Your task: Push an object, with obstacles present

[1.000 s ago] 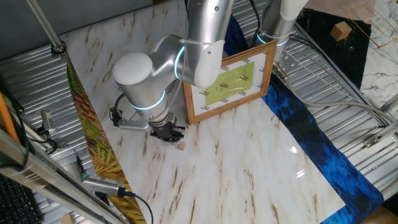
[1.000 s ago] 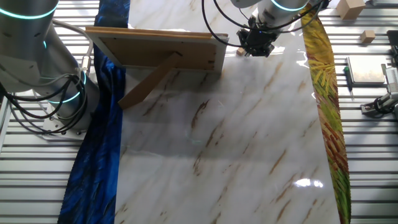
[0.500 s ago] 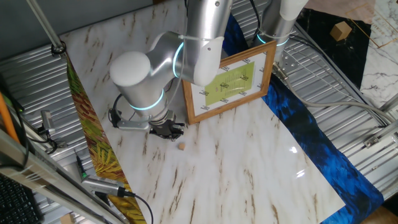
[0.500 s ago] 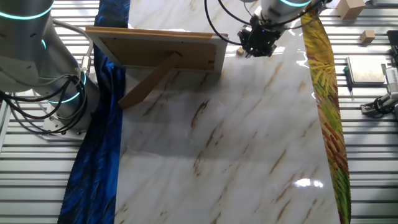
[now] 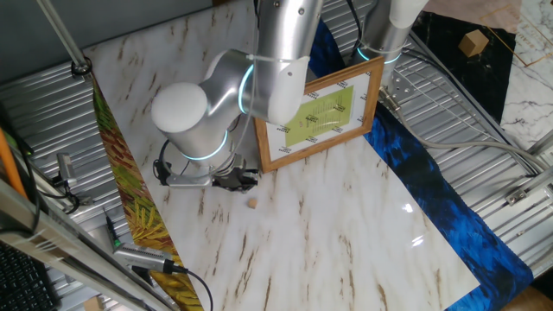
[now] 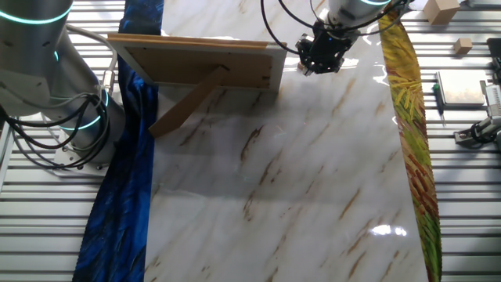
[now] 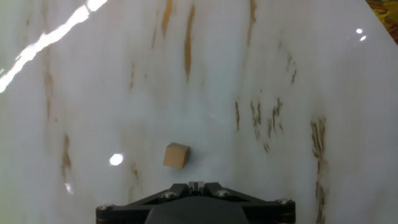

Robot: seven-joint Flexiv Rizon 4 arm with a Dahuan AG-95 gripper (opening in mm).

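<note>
Hand (image 5: 235,180), fingers closed together and holding nothing, is backing away from the tiny light-brown wooden nub (image 5: 252,204), now lying apart on the marble desk (image 5: 346,225); push contact looks broken.

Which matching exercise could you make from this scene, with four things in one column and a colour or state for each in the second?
Things:
1. block
2. picture frame
3. gripper
4. cloth

Colour or state:
A. blue, lying along one side of the tabletop
B. propped on a back leg
C. closed, low over the tabletop
D. tiny, light brown, lying loose just ahead of the fingers

Pairs: 1-D, 2-B, 3-C, 4-A
</note>
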